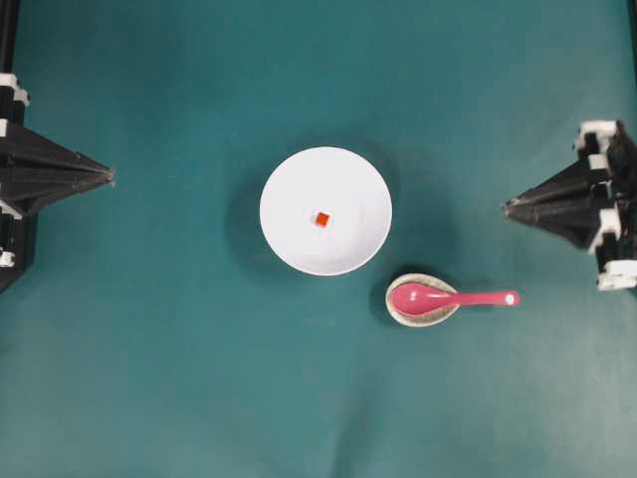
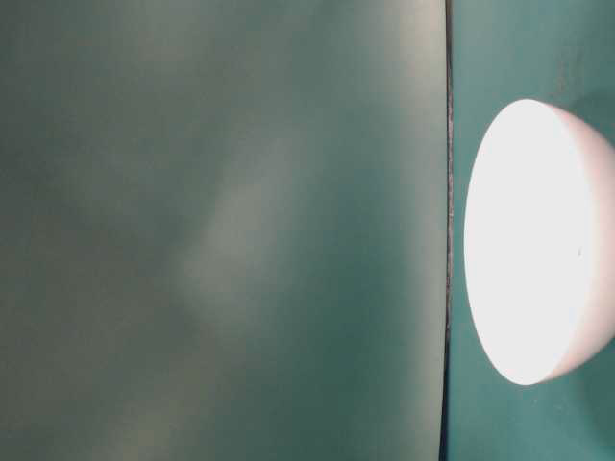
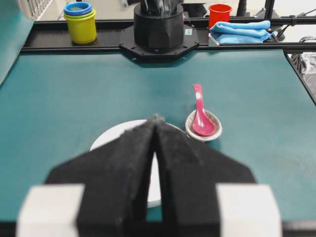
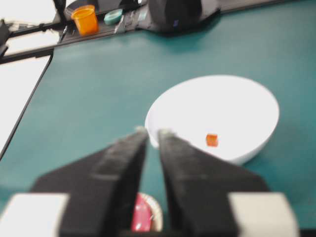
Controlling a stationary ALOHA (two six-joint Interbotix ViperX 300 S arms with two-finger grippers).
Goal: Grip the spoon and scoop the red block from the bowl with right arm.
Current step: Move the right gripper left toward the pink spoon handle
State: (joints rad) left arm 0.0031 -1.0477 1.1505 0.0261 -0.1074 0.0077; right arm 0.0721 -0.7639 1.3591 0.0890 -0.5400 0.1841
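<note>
On the teal tabletop (image 1: 149, 378) the white bowl (image 1: 289, 234) sits near the middle, with the red block (image 1: 321, 219) lying alone close to its centre. Just beside the bowl, toward the right arm (image 1: 587, 199), the pink spoon (image 1: 438, 298) rests with its scoop in a small speckled spoon rest (image 1: 403, 315), its handle pointing toward that arm. The right end effector (image 1: 508, 207) hovers apart from the spoon, its jaws narrow with a slim gap, holding nothing. The left end effector (image 1: 109, 175) sits at the opposite edge, jaws pressed together and empty. No legible writing or brand shows on any item.
</note>
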